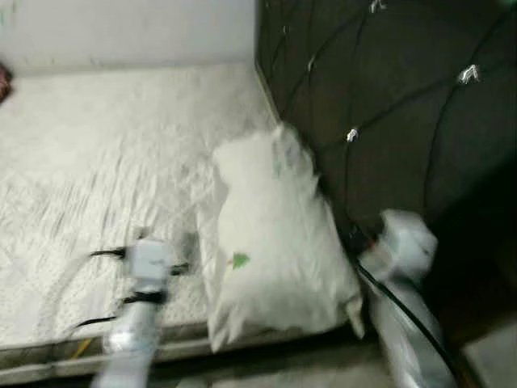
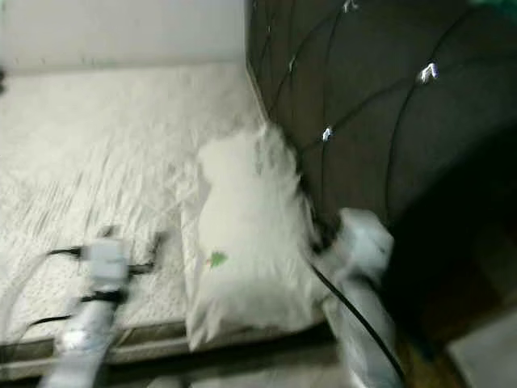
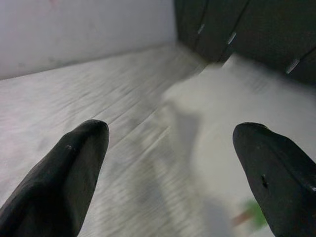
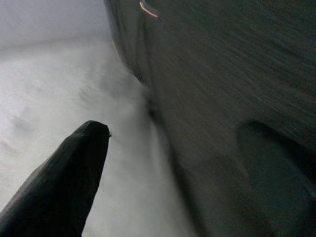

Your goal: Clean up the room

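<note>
Bed [image 1: 97,162] largely bare, white pillow [image 1: 275,234] at 3 o'clock on it against the dark tufted headboard [image 1: 388,113] — tidying looks near done, I judge only squaring the pillow is left. My left pincer [image 3: 170,153] gapes empty at 7 o'clock; right pincer [image 4: 197,163] spread too, beside the pillow — its wrist view alone shows one finger against the headboard.

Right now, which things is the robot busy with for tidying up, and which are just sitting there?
For the job:
white pillow, lying on the mattress against the headboard
left gripper, open, beside the pillow
right gripper, between pillow and headboard

Just there:
mattress
dark tufted headboard
wall
dark red thing at the mattress's far edge, too blurred to name
</note>
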Controlling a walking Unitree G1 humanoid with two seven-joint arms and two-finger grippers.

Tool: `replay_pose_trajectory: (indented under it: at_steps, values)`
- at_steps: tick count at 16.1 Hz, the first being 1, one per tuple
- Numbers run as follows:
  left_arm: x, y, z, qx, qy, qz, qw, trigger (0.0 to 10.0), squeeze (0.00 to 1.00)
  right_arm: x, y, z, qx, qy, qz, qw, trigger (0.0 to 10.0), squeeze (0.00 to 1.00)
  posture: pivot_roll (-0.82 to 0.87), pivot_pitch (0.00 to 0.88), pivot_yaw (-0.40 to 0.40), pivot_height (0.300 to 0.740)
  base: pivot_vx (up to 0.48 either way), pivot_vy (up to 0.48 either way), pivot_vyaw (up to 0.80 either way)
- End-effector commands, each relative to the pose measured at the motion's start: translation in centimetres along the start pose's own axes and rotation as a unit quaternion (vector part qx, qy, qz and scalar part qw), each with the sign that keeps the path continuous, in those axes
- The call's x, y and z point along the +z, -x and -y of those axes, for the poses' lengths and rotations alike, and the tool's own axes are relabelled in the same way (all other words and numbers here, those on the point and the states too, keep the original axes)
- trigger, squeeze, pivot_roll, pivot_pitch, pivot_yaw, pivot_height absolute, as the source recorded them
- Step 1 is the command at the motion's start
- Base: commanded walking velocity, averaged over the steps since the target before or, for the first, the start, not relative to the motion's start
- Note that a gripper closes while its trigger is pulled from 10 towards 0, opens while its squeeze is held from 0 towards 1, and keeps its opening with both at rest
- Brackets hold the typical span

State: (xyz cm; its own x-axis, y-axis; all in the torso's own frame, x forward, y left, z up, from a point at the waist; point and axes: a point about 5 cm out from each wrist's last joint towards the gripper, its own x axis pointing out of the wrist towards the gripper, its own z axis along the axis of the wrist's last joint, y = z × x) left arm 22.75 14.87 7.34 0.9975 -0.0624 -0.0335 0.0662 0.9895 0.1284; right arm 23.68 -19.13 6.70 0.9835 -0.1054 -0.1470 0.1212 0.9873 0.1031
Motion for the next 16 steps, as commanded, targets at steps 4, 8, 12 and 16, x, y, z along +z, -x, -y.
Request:
replay_pose_trajectory:
  at_steps: [4,8,12,16]
  values:
    - [-0.2,-0.3,-0.9,-0.034,-0.04,-0.009,0.999,10.0,0.0,0.7,-1.0,-1.7,0.011,-0.009,0.018,1.0,10.0,0.0,0.01,0.0,-0.008,0.74,0.0,0.0,0.0]
    - [0.4,-0.9,-0.4,-0.11,-0.083,0.0,0.991,10.0,0.0,0.8,-1.2,-1.7,0.01,-0.005,0.016,1.0,10.0,0.0,0.01,0.0,-0.011,0.74,0.0,0.0,0.0]
    - [-0.9,-0.6,0.4,-0.042,-0.008,-0.031,0.999,10.0,0.0,0.2,-1.0,-0.9,-0.012,-0.021,0.006,1.0,10.0,0.0,-0.01,0.0,0.0,0.74,0.0,0.0,-0.1]
    - [-0.8,-0.6,-0.4,-0.026,-0.011,-0.032,0.999,10.0,0.0,0.5,-1.6,-1.7,0.003,-0.027,0.013,1.0,10.0,0.0,0.0,0.0,0.001,0.74,0.0,0.158,-0.12]
